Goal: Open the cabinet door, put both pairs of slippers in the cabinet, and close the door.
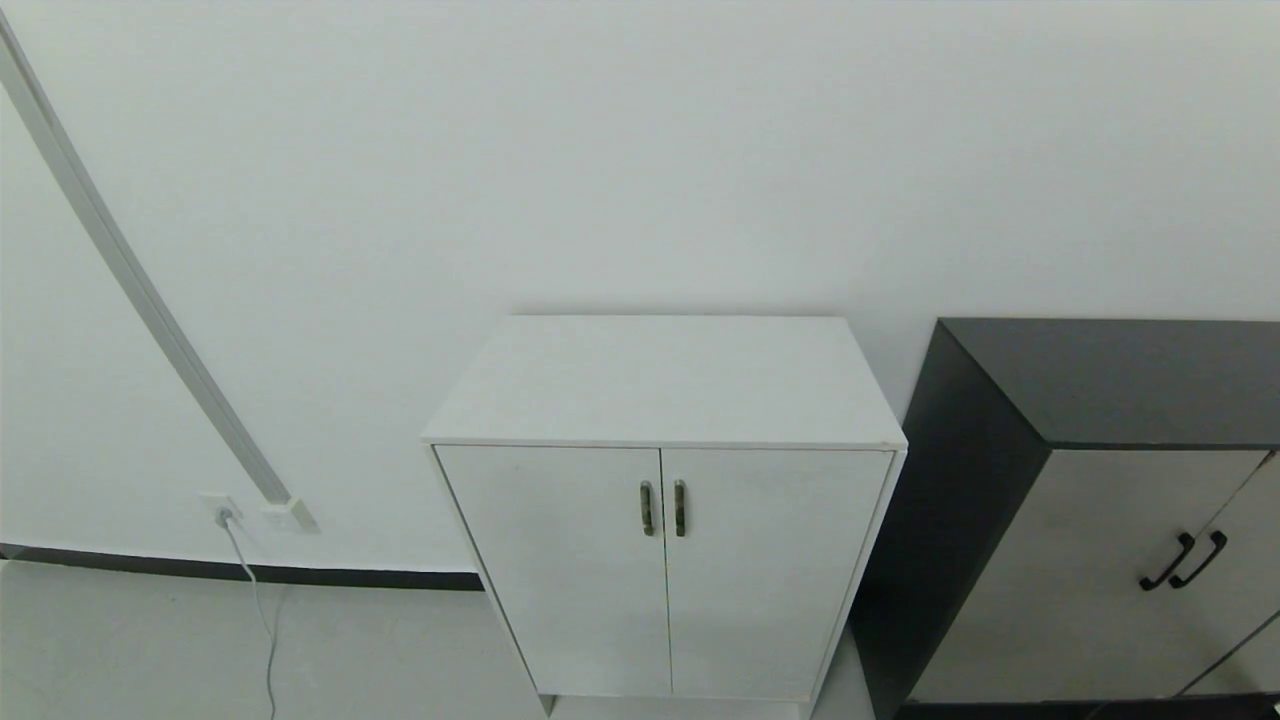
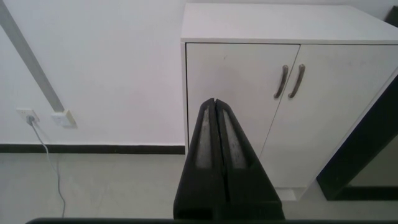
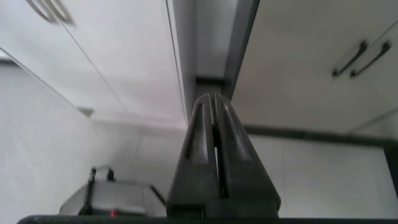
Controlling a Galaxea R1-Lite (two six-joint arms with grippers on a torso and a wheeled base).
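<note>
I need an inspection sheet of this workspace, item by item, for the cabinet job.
Surface: pale grey floor.
Job's things: white cabinet, shut, its two handles side by side at the middle seam.
Clutter: nothing seen.
Grippers: left gripper shut, facing the white cabinet; right gripper shut, pointing at the gap between the two cabinets.
Cables: white cable hanging from a wall socket to the floor.
Surroundings: white wall with a slanted duct; dark cabinet right of the white one.

Noted left pincer (image 2: 214, 103) pressed flat together, empty, aimed toward 12 o'clock. Noted right pincer (image 3: 215, 99) likewise pressed together, empty, aimed low toward 1 o'clock.
</note>
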